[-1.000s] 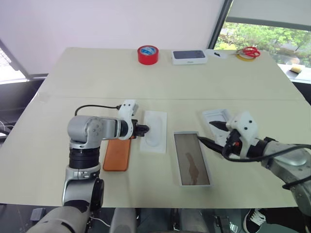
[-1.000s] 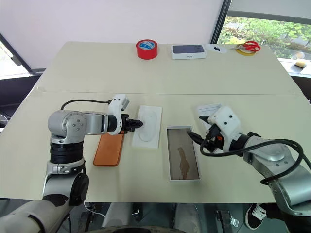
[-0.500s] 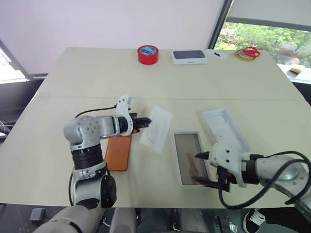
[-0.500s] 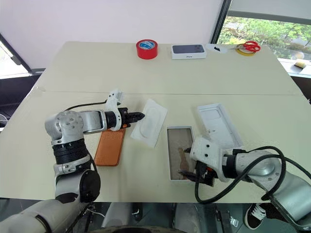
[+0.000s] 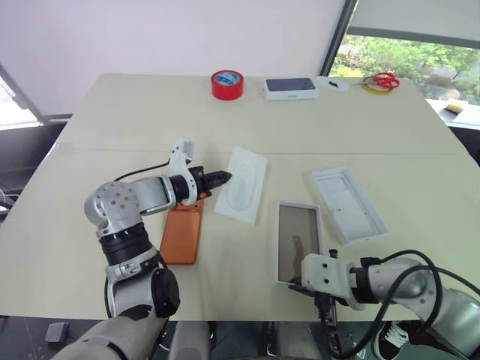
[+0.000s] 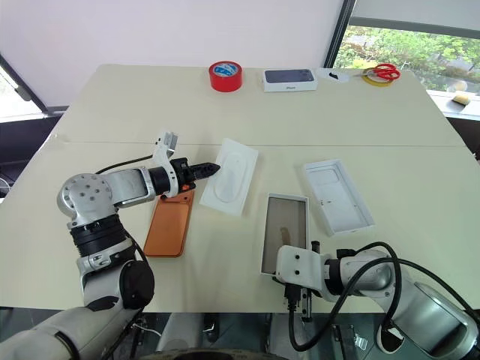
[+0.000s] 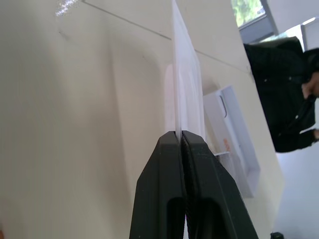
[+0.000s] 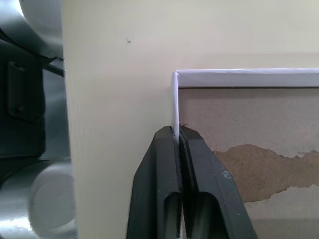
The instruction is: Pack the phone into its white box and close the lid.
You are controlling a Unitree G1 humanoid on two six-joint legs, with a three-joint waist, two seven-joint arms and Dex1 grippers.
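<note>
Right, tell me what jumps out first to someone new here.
The copper-orange phone lies on the table beside the left hand, which pinches a thin white insert by its edge. At the near table edge the right hand grips a wall of the open white box; the lid lies beyond it.

Red tape roll (image 5: pixel 228 84) (beside sealed box (image 5: pixel 292 88))

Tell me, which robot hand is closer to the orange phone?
Left. The left gripper hovers just past the phone, pinching the flat white insert. The right gripper clamps the white box, across from the phone.
</note>
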